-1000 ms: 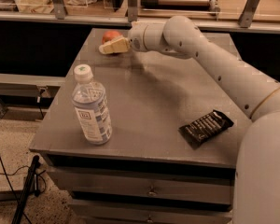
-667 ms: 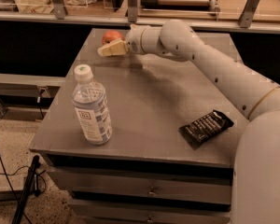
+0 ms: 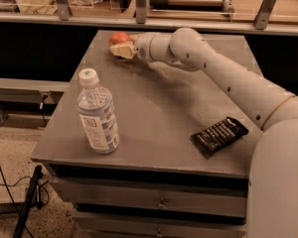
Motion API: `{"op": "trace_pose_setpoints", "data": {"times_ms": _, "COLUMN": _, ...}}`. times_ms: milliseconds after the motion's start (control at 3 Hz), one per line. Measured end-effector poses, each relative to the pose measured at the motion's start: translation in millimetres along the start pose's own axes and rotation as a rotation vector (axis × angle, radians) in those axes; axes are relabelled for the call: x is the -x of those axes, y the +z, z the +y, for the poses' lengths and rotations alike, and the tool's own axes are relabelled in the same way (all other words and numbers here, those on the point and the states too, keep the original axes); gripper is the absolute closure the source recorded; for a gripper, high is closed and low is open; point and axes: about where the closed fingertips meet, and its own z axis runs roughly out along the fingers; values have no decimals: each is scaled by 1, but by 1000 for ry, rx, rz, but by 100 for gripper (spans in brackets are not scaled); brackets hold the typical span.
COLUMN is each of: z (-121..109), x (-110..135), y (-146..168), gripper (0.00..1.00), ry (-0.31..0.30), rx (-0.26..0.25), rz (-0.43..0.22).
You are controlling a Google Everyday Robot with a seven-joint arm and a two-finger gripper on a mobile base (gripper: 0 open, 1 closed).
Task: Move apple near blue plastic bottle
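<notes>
Reach/grasp step: pincer [image 3: 122, 49] at apple [image 3: 120, 37], upper left of frame; cannot tell whether it grips.
Apple sits by the far edge of the counter [image 3: 164, 108], with the pincer against its near side. Bottle [image 3: 97, 114] stands upright at lower left, well apart. Judged: the carry has not begun. The next move calls for a sure hold, a lift, then travel down-left, stopping beside the bottle without tipping it. Bare counter lies between them. The counter's left and front edges run close to the bottle. Wrapper [image 3: 219, 135] lies at right, off the path.
</notes>
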Motion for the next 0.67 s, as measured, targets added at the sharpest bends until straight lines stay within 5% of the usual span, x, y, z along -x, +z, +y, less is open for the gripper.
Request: {"op": "trace_pose_setpoints", "data": {"times_ms": 667, "z": -9, "x": 27, "y": -21, "gripper": 89, "ry": 2, "rx": 22, "rz": -62}}
